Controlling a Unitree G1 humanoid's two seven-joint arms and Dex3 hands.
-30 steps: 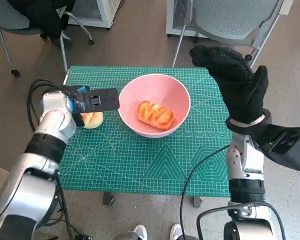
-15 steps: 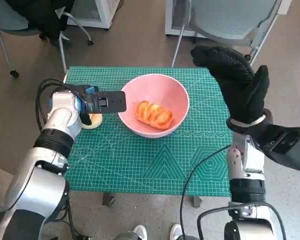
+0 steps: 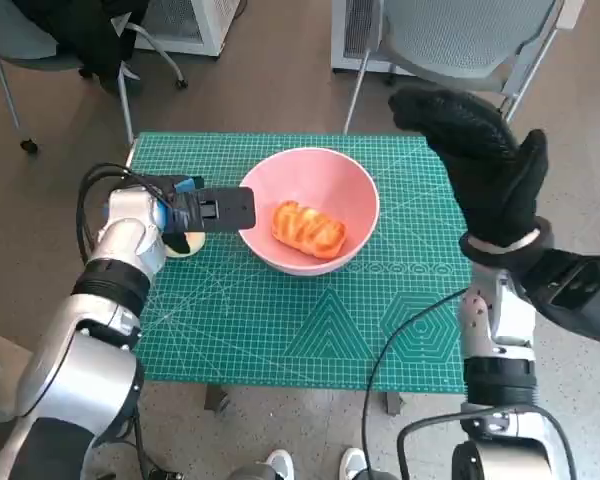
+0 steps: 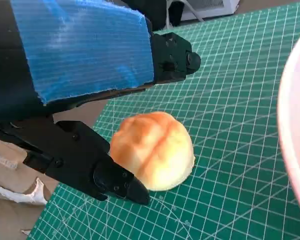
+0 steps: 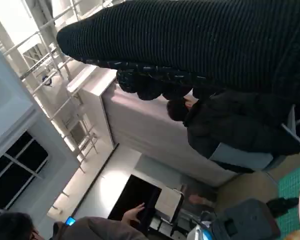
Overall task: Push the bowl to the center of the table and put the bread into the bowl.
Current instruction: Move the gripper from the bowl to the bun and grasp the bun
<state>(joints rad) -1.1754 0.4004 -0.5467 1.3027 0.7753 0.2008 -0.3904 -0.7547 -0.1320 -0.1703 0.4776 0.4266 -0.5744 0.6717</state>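
The pink bowl (image 3: 330, 180) stands on the green cutting mat (image 3: 280, 330), a little behind the middle, with a golden twisted bread (image 3: 307, 228) lying in it. A round bun (image 3: 183, 244) sits on the mat left of the bowl. My left hand (image 3: 208, 209) hovers over the bun, reaching toward the bowl's left rim. In the left wrist view the bun (image 4: 152, 150) lies on the mat between the hand's spread black fingers (image 4: 90, 165), and the bowl's rim (image 4: 296, 130) shows at the edge. My gloved right hand (image 3: 480, 165) is raised, empty, above the table's right side.
A grey chair (image 3: 460, 30) stands behind the table and another chair (image 3: 40, 40) at the back left. Black cables (image 3: 390, 370) hang over the front right of the mat. Feet (image 3: 280, 465) show below the front edge. A dark-clothed person (image 5: 240, 125) appears in the right wrist view.
My left hand has moved right, over the bun and close to the bowl's left rim. The raised right hand has shifted slightly right. Bowl and bread have stayed put.
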